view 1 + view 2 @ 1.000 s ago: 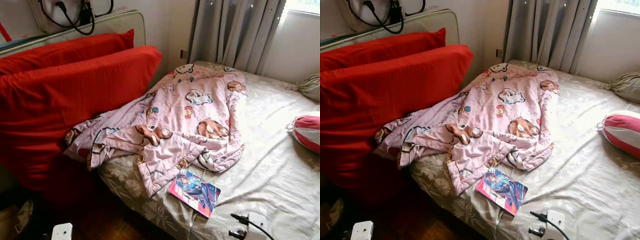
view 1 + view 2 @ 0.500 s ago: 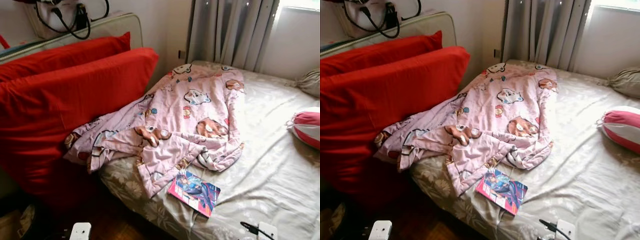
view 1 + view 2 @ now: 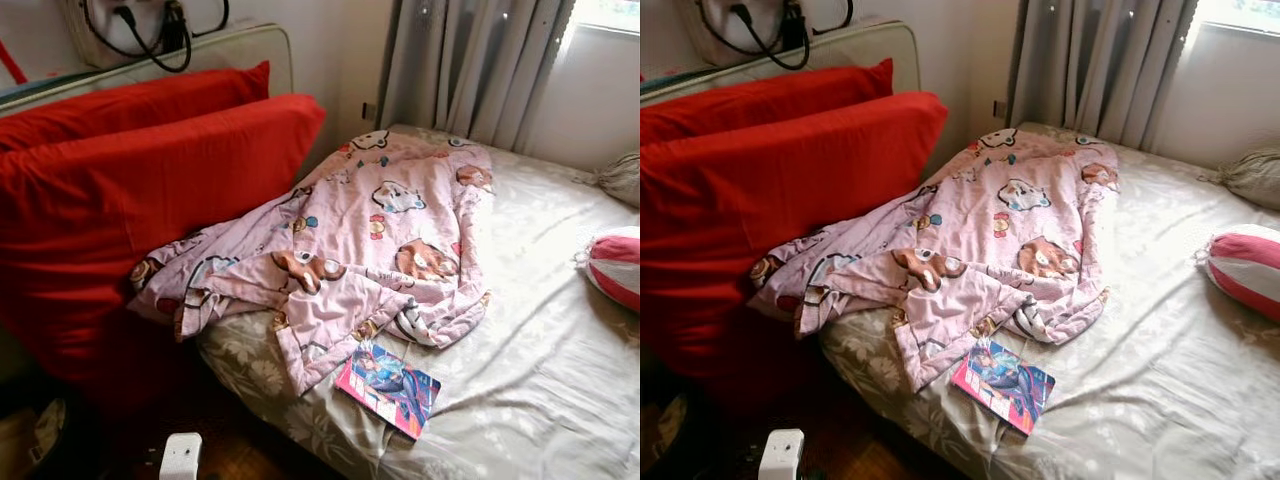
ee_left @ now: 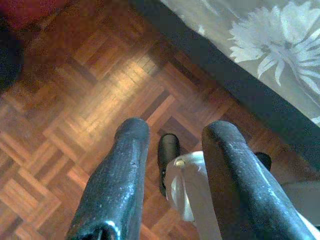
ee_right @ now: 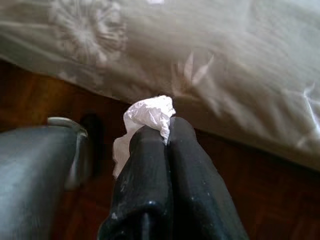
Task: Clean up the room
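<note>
My right gripper (image 5: 167, 127) is shut on a crumpled white tissue (image 5: 147, 115), held low beside the bed's floral sheet (image 5: 210, 65). My left gripper (image 4: 177, 131) hangs open over the parquet floor (image 4: 75, 75), nothing between its fingers. A white part of my left arm (image 3: 180, 456) pokes in at the bottom of the left eye view. On the bed, a rumpled pink cartoon blanket (image 3: 370, 240) spills over the near edge. A colourful comic book (image 3: 388, 388) lies just below it, close to the mattress edge.
Two big red pillows (image 3: 150, 190) lean against the headboard on the left. A pink-and-white striped cushion (image 3: 615, 265) sits at the bed's right, and grey curtains (image 3: 470, 60) hang behind. A white bag with black cables (image 3: 140, 25) rests above the headboard.
The white part and black cable of my right arm have dropped out of the lower right of the eye views. The white part of my left arm has shifted right along the bottom edge.
</note>
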### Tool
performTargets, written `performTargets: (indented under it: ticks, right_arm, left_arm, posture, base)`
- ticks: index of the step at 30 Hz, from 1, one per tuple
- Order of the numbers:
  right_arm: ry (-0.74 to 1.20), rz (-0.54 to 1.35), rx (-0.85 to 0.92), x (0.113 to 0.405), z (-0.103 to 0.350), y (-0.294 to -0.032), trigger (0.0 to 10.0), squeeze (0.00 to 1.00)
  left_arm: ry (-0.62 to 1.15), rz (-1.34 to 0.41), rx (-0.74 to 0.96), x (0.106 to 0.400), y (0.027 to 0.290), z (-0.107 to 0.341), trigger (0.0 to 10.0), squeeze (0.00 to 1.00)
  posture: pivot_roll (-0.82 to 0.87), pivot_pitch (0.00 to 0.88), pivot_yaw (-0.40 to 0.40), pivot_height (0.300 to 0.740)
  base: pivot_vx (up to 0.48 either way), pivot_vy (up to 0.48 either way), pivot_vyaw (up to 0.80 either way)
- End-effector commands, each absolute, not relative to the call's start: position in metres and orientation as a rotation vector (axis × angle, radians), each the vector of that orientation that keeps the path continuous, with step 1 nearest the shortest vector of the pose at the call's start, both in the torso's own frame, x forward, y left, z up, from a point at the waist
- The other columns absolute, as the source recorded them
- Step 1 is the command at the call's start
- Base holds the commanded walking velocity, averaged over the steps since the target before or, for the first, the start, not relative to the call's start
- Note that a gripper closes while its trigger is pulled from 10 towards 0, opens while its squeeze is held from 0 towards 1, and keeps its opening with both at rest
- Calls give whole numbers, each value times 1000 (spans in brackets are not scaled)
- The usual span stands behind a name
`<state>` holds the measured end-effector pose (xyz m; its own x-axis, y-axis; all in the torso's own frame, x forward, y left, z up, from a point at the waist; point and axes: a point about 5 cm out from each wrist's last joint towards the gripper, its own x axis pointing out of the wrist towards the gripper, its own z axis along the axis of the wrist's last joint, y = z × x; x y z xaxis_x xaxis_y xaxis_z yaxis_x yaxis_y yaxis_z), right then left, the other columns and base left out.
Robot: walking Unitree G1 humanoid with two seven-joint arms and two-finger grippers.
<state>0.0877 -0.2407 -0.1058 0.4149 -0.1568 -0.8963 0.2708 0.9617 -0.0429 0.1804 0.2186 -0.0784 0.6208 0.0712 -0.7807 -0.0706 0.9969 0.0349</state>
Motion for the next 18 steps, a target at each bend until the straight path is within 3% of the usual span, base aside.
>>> performTargets:
  ticks: [1, 18]
  right_arm:
    - [1051, -248, 109, 105, -101, -240, 10000, 0]
    - [1045, -253, 128, 92, -102, -246, 10000, 0]
  left_arm:
    - [942, 94, 5, 170, 221, -83, 10000, 0]
    - [969, 101, 33, 166, 225, -85, 10000, 0]
  posture:
    - [75, 0, -41, 740]
    - [78, 0, -15, 740]
  base:
    - [0, 0, 800]
    - [0, 0, 800]
